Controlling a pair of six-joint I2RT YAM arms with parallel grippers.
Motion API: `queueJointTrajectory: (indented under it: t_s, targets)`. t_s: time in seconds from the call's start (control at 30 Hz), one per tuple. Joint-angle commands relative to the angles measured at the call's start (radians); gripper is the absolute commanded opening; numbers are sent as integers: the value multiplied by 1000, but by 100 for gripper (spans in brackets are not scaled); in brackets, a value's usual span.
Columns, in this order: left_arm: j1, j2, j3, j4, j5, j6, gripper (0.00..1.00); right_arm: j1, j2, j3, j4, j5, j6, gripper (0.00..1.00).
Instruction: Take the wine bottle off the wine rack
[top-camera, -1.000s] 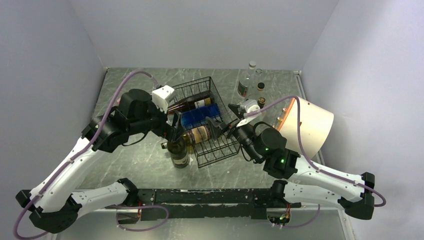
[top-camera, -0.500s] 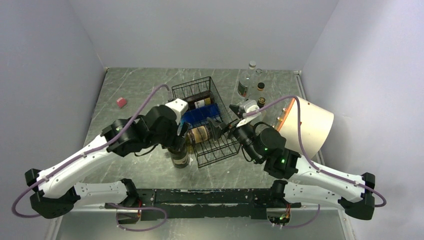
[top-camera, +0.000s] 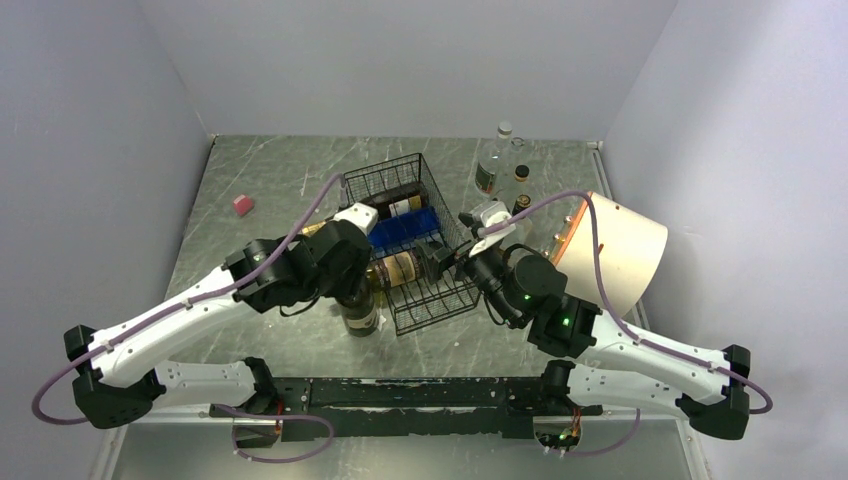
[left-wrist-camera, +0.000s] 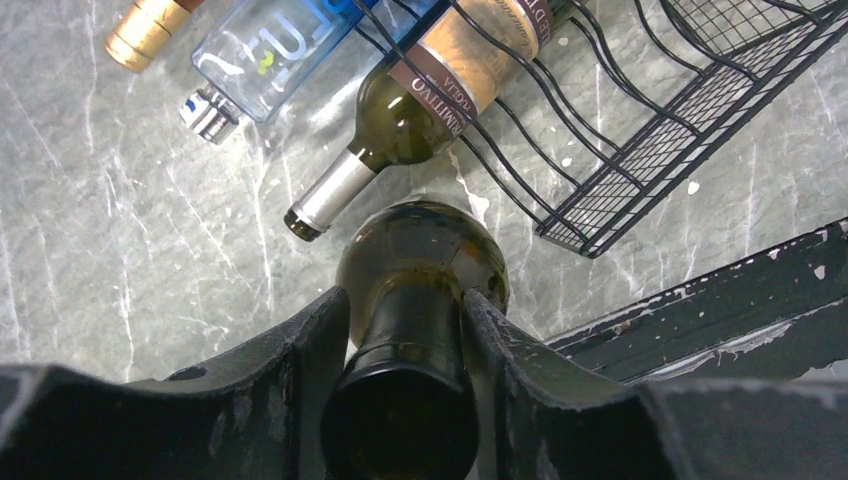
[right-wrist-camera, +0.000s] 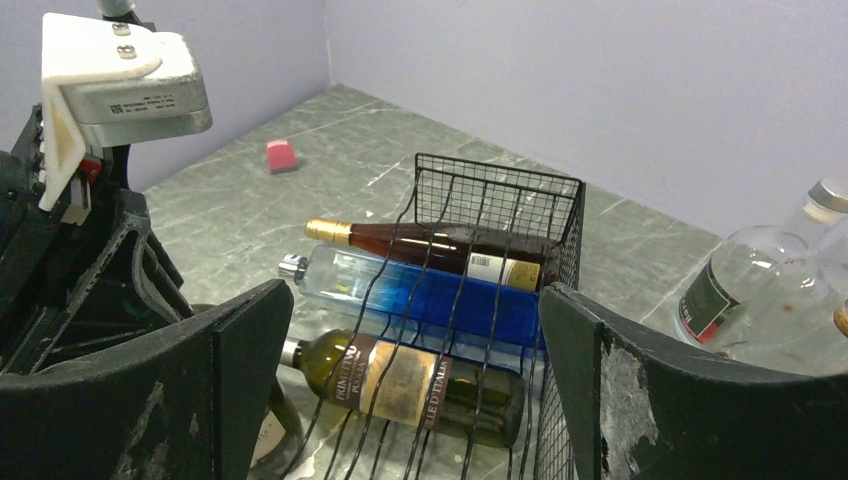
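Jaws of the left gripper (left-wrist-camera: 405, 305), wide apart a second ago at the rack's 9 o'clock side, have dropped and narrowed onto the neck of the upright bottle (left-wrist-camera: 420, 240), both inner faces appearing to touch the glass. That bottle stands on the table (left-wrist-camera: 120, 250) at 7 o'clock of the rack (top-camera: 385, 172), just outside it, so it looks already off. Three others lie in the cradles: Primitivo bottle (right-wrist-camera: 400, 385) nearest, blue bottle (right-wrist-camera: 440, 300) next, brown bottle (right-wrist-camera: 420, 243) at 12 o'clock. Right gripper (right-wrist-camera: 415, 290), at 4 o'clock, gapes fully, empty and unmoved. The new grip suggests the standing bottle will be carried clear
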Motion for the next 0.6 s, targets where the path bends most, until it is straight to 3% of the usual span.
queueJointTrajectory:
  t_s: [0.0,0.1,0.2,0.57]
  targets:
    - [-5,-23,-43,-27,-15,-46,46,-5,-21,9,-3,2,-10,100]
    - [-5,-29,-34,-68,-30,-72,33,-6,-22,-11,15,8,-11,100]
    - [-5,-32,4,-116,-44,-92,8,-5,-14,-16,11,0,-3,100]
    - [38,-25,86,-327,-214,-252,7,-6,0,-11,-7,-8,26,100]
